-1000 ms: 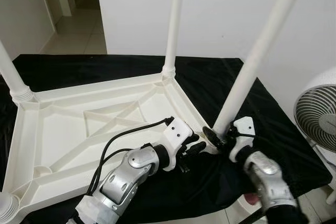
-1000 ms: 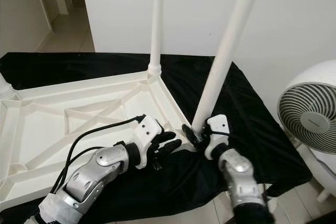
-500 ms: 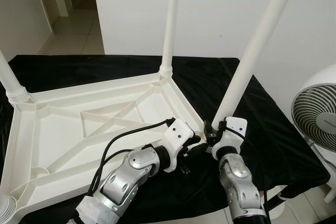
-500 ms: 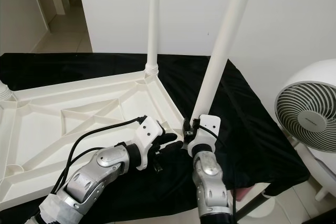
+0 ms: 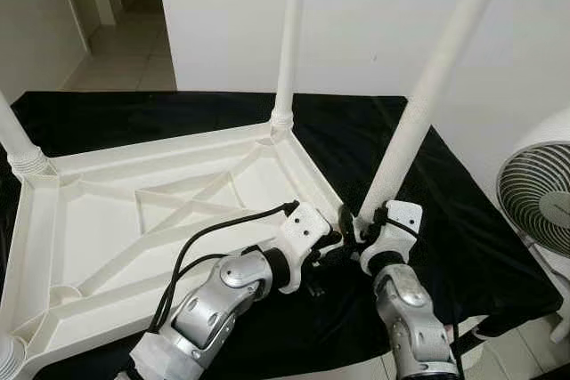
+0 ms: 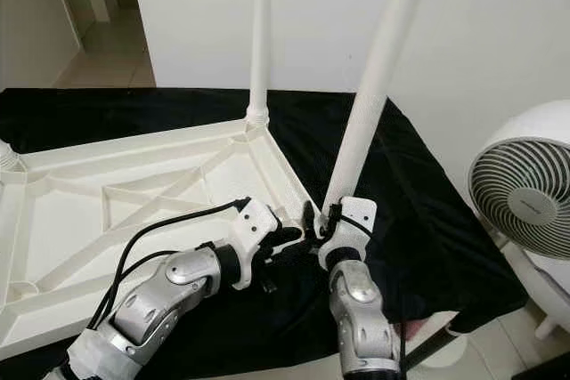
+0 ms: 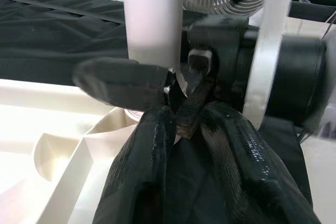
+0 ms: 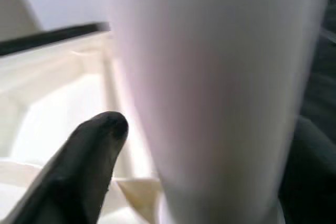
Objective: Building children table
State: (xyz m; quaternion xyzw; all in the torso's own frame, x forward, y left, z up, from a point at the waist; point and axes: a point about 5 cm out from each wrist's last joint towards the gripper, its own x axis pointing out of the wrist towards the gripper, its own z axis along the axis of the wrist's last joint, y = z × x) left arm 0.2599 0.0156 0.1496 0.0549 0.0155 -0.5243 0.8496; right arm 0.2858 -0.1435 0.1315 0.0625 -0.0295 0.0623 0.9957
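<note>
The right gripper [image 5: 363,224] is open around the leg [image 5: 419,109] — it next needs screwing into the table top's [image 5: 125,220] corner; left gripper [image 5: 331,246] beside, fingers cannot be told.

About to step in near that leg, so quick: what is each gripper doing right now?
Left gripper: at the table's near corner, fingers cannot be told.
Right gripper: open around the tilted white leg at its base.
</note>
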